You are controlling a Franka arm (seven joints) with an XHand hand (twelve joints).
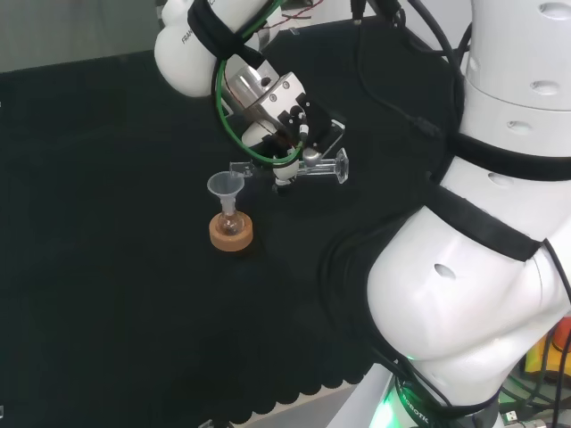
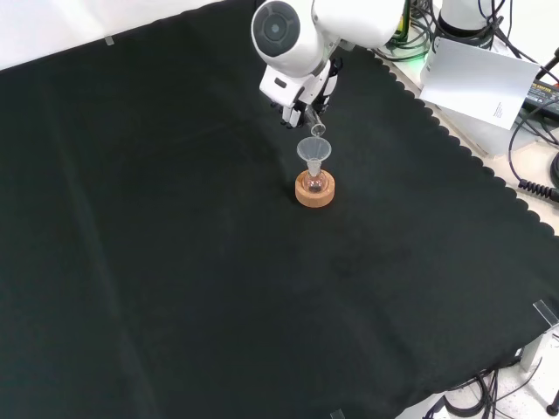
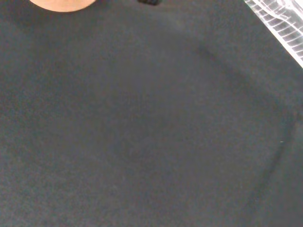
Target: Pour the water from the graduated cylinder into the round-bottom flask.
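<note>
A clear graduated cylinder (image 1: 308, 168) lies tipped about level in the air, with the hand (image 1: 287, 134) shut on its middle. In the head view its foot points right and its mouth reaches left, just above a clear funnel (image 1: 225, 186). The funnel sits in the neck of a small round-bottom flask (image 1: 230, 222), which rests on a cork ring (image 1: 231, 235). In the front view the hand (image 2: 300, 92) hangs under the arm's big white link, and the cylinder's mouth (image 2: 317, 130) is right over the funnel (image 2: 314, 150) and the cork ring (image 2: 314, 193). The wrist view catches the cylinder's marked wall (image 3: 283, 24) and the ring's edge (image 3: 61, 4).
Black cloth (image 2: 175, 262) covers the bench all around the flask. In the front view, the cloth's scalloped edge (image 2: 454, 140) runs along the right, with a white sheet (image 2: 476, 78) and cables beyond it. The arm's white links (image 1: 482, 267) fill the head view's right.
</note>
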